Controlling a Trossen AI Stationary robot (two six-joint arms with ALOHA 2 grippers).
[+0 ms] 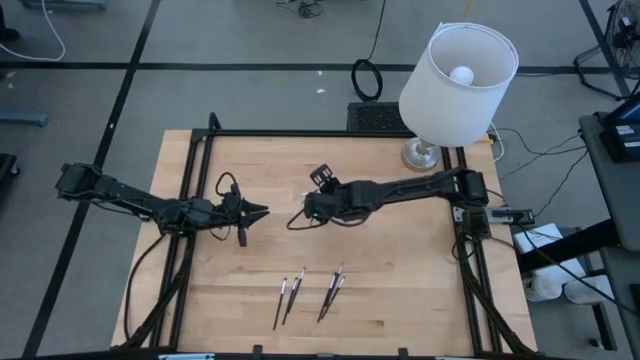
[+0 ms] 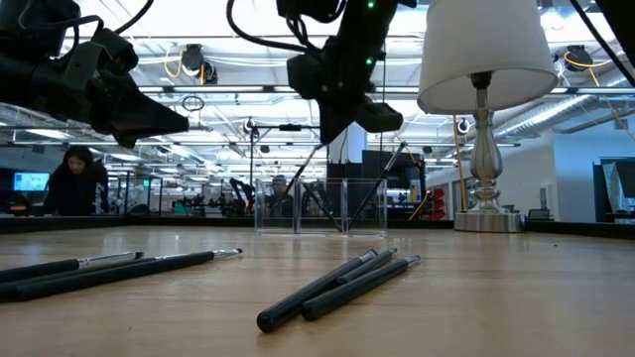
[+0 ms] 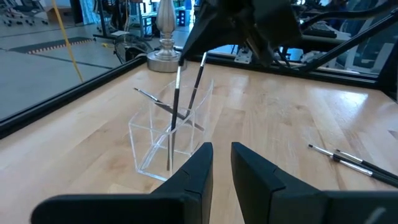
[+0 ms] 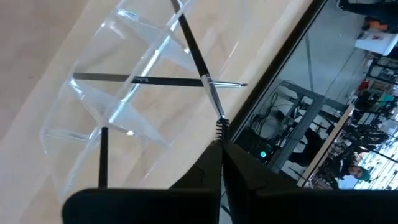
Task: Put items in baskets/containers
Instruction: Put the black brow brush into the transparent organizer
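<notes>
On the wooden table [image 1: 400,300], six brushes [image 1: 308,294] lie pointing lampward.

A wooden table [image 1: 400,300] carries six dark brushes [image 1: 308,294] in two groups of three near its front edge, a clear compartmented container [image 3: 166,134] at its middle and a white-shaded lamp [image 1: 422,155] at the back right corner.

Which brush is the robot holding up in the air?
The brush pinched in the right hand, hanging over the clear container. The other brushes lie flat on the table or already lean inside the container.
</notes>
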